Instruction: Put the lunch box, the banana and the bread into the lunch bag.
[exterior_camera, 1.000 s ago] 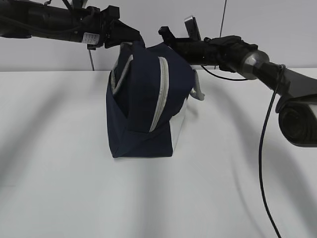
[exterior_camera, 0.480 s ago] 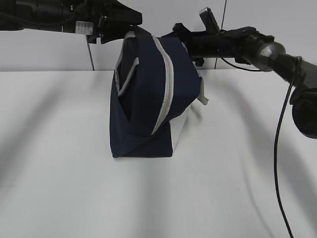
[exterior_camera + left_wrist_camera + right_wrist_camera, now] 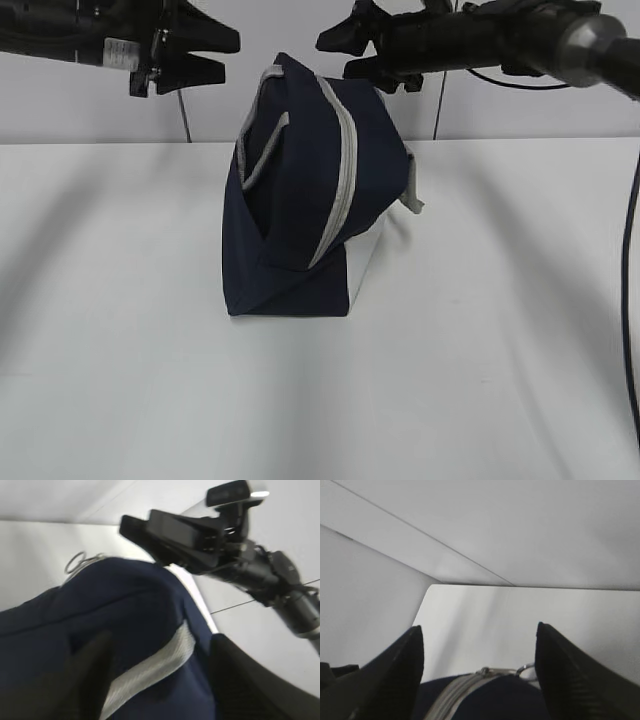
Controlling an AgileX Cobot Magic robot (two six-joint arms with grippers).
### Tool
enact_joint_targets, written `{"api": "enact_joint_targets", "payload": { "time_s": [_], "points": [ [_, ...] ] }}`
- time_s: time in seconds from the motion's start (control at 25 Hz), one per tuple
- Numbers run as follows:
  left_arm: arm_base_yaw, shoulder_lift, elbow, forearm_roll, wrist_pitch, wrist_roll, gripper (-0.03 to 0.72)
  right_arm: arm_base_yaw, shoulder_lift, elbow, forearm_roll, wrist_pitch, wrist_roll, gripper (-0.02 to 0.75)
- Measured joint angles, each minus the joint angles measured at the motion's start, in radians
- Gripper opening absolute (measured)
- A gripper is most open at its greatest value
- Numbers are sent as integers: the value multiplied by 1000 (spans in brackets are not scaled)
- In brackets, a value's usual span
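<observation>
In the exterior view the lunch bag [image 3: 305,200] stands upright on the white table [image 3: 120,350], a little left of the frame's centre, its long axis running away from the camera so that a narrow navy end faces the lens; the grey zipper [image 3: 343,180] climbs that end from lower centre to the top, and the white side panel [image 3: 362,262] shows as a sliver on the right. A grey strap handle [image 3: 262,140] loops at the upper left of the bag and another hangs off its right side. The left gripper [image 3: 232,55] sits in the upper left of the frame, jaws spread, just left of the bag's top and clear of it; the right gripper [image 3: 335,52] comes in from the upper right, jaws likewise parted, just above the bag's top right corner and not touching it. In the left wrist view the bag fills the lower half of the frame, its fabric and a grey strap lying between two blurred dark fingers [image 3: 90,680] at the bottom, seemingly without contact, while the right gripper [image 3: 131,527] hovers over the bag's far end near the ring pull [image 3: 75,561]. In the right wrist view two black fingers [image 3: 570,675] stand wide apart at the lower corners, and the bag's top with its zipper and ring pull [image 3: 525,670] lies low between them, untouched.
</observation>
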Motion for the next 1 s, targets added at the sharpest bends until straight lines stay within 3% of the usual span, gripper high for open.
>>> {"api": "enact_joint_targets", "payload": {
  "time_s": [0.28, 0.52, 0.8, 1.0],
  "points": [
    [4, -108, 0, 365, 6, -219, 403, -7, -238, 301, -1, -11, -104, 511],
    [4, -201, 0, 623, 81, -374, 387, -7, -469, 585, -1, 84, -204, 502],
    [4, -322, 10, 744, 103, -443, 356, 5, -682, 797, 1, 209, -290, 498],
    [4, -493, 142, 785, 106, -446, 353, 59, -769, 895, 7, 284, -342, 491]
  ]
}}
